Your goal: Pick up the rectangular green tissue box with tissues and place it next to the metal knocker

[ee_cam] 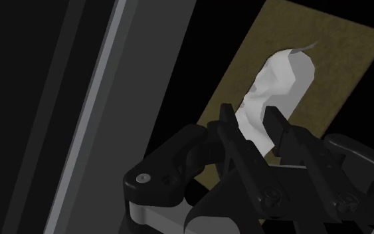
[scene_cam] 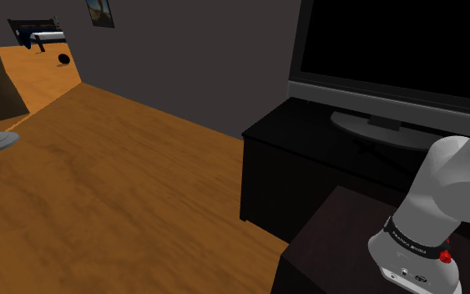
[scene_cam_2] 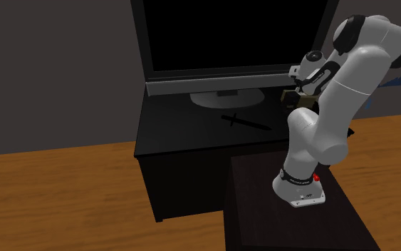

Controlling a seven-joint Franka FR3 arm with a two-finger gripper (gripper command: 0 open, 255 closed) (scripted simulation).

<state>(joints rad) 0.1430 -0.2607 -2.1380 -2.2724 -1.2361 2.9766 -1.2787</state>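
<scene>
The black and light-grey two-finger gripper [ee_cam: 250, 113] is clamped on the white tissue [ee_cam: 280, 70] poking out of the rectangular olive-green tissue box [ee_cam: 341, 56], tight beside the grey-framed TV [scene_cam_2: 227, 36] edge. Plenty of open black cabinet top [scene_cam_2: 181, 135] around the dark cross-shaped knocker [scene_cam_2: 246, 122]. The white arm [scene_cam_2: 334, 107] covers part of the box, so can't tell if it's lifted.

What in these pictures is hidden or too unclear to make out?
- Tissue box: second exterior view, mostly behind the arm; wrist view, its near part covered by the pincer.
- Dark thing on the TV cabinet: black on black, shape unclear.
- Far items, shoulder view: too small.
</scene>
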